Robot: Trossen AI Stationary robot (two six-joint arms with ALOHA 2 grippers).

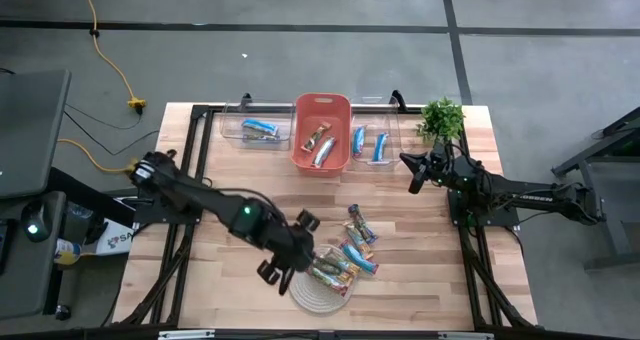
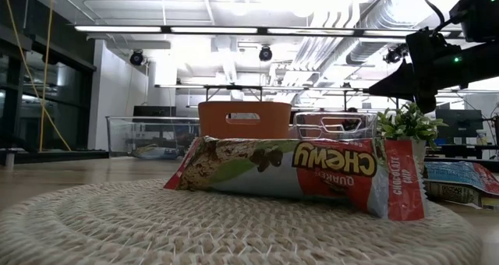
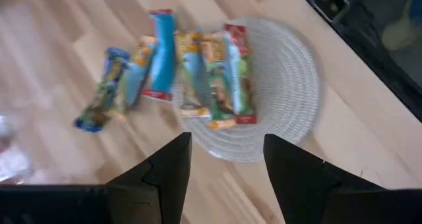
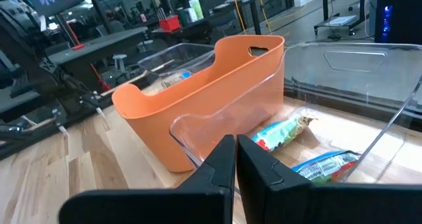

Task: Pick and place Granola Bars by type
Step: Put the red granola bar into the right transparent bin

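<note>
Several granola bars (image 1: 347,258) lie in a loose pile, some on the round woven mat (image 1: 318,292) and some on the wood beside it. In the left wrist view they show in blue, red and tan wrappers (image 3: 194,72). The low view shows a red bar (image 2: 296,170) lying flat on the mat. My left gripper (image 1: 283,277) (image 3: 227,161) hovers open over the mat's edge, short of the bars. My right gripper (image 1: 413,177) (image 4: 236,159) is shut and empty, held by the right clear bin (image 4: 343,85), which has blue bars (image 4: 290,128) in it.
An orange bin (image 1: 322,130) with bars inside stands between two clear bins at the far edge; the left clear bin (image 1: 255,132) holds a blue bar. A small potted plant (image 1: 441,118) stands at the far right, close to my right arm. Bare wood lies mid-table.
</note>
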